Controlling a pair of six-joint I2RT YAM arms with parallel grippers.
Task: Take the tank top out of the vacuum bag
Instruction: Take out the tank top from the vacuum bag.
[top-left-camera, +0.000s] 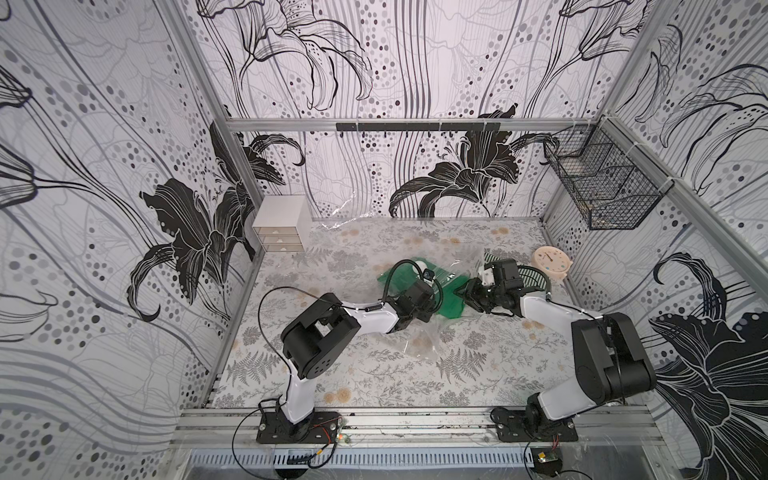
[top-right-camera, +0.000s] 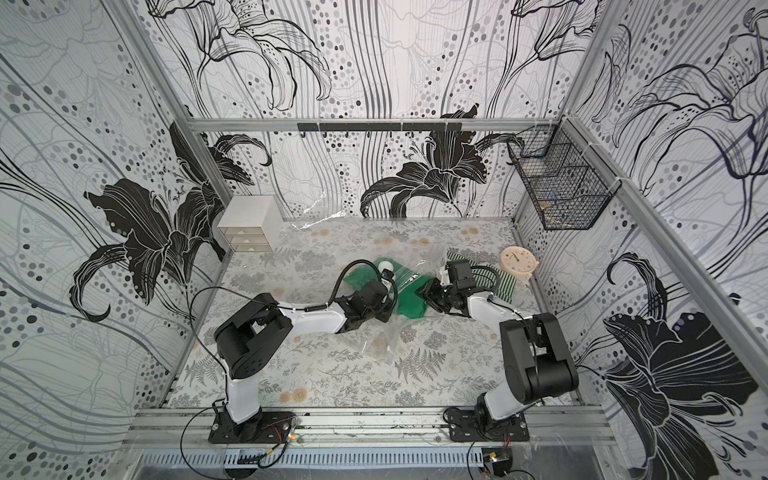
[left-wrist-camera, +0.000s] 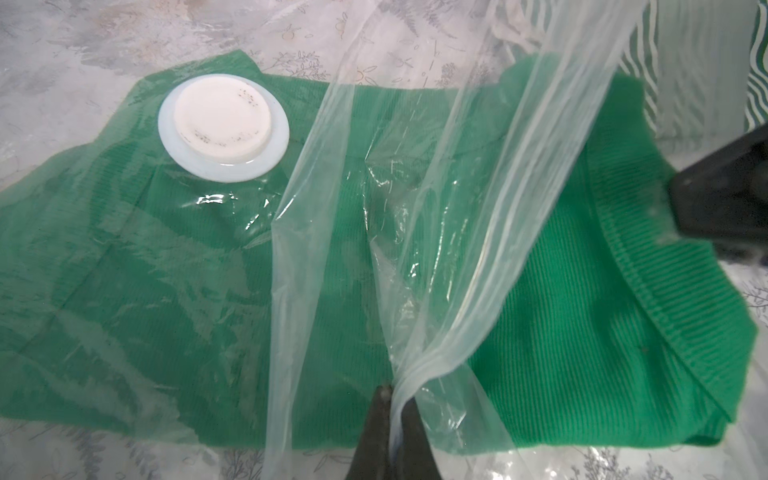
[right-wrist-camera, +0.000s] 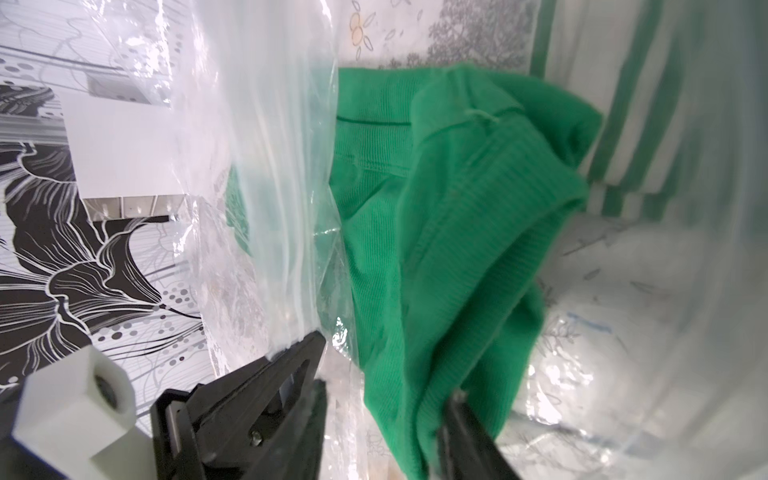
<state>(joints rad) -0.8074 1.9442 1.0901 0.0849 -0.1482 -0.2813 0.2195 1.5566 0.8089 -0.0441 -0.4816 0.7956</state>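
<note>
In a top view we are finding the tank top (top-right-camera: 506, 284) at our two tools, away from the clock (top-right-camera: 518, 262). Left wrist: our left tool (left-wrist-camera: 395, 397) is pinching vacuum bag (left-wrist-camera: 498, 187) film. Right wrist: its jaws are standing spread about the green tank top.

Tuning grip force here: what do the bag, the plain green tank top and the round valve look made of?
The vacuum bag: thin clear plastic film, glossy, with glare and creases. The green tank top: soft matte knit, fine ribs visible; fibre unclear. The valve disc: rigid-looking white plastic, smooth, faintly speckled.
</note>
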